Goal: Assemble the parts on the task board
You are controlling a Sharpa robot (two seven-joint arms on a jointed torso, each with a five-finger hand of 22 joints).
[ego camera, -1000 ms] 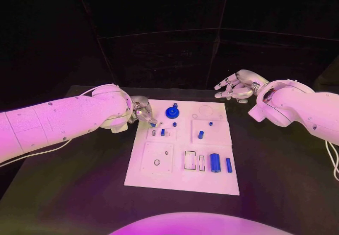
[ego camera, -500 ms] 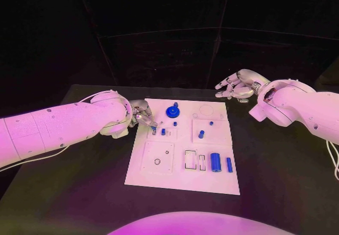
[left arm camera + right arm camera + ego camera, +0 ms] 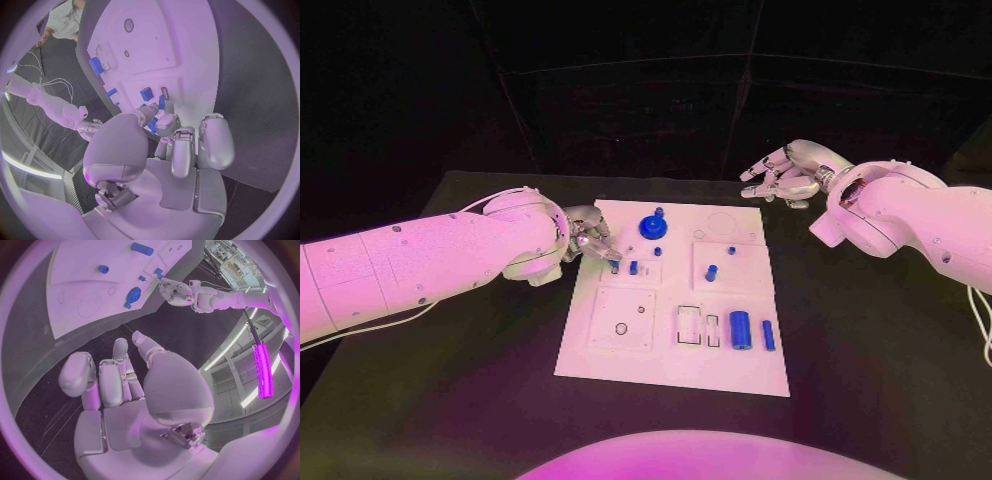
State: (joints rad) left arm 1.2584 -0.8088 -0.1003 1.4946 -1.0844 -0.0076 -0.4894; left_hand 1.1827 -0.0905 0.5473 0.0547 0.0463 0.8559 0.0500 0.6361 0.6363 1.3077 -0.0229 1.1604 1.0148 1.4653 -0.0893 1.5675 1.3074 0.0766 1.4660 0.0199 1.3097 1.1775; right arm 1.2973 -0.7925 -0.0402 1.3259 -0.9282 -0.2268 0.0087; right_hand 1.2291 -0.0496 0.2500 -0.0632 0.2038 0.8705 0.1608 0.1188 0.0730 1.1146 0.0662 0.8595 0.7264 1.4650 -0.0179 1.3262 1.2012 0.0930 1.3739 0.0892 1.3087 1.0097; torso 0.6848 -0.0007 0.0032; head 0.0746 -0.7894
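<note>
Left hand (image 3: 589, 237) in head view: at the left edge of the white board (image 3: 672, 350), near its far corner, fingertips pinching a small blue part (image 3: 613, 264) just over the board; a short blue peg (image 3: 633, 268) stands just beside that part. Round blue knob (image 3: 651, 229) sits near the far edge, close to the same hand. Blue peg (image 3: 710, 272) stands right of centre; two blue cylinders (image 3: 740, 332) lie side by side near the right edge, well apart from both hands. Right hand (image 3: 786, 172) hangs beyond the board's far right corner, off the board, fingers loosely curled and apart, holding nothing

Left wrist view: left hand (image 3: 164, 150) fingertips meet on the small blue part (image 3: 152, 125) at the board (image 3: 181, 45); short blue peg (image 3: 162, 102) and another blue piece (image 3: 146, 93) stand just past the fingertips

Right wrist view: right hand (image 3: 125, 390) has nothing in it, fingers apart, over dark table beside the board (image 3: 75, 305); knob (image 3: 133, 294) lies near the board edge facing this hand; left hand (image 3: 175, 292) is at the adjoining edge, on the right
</note>
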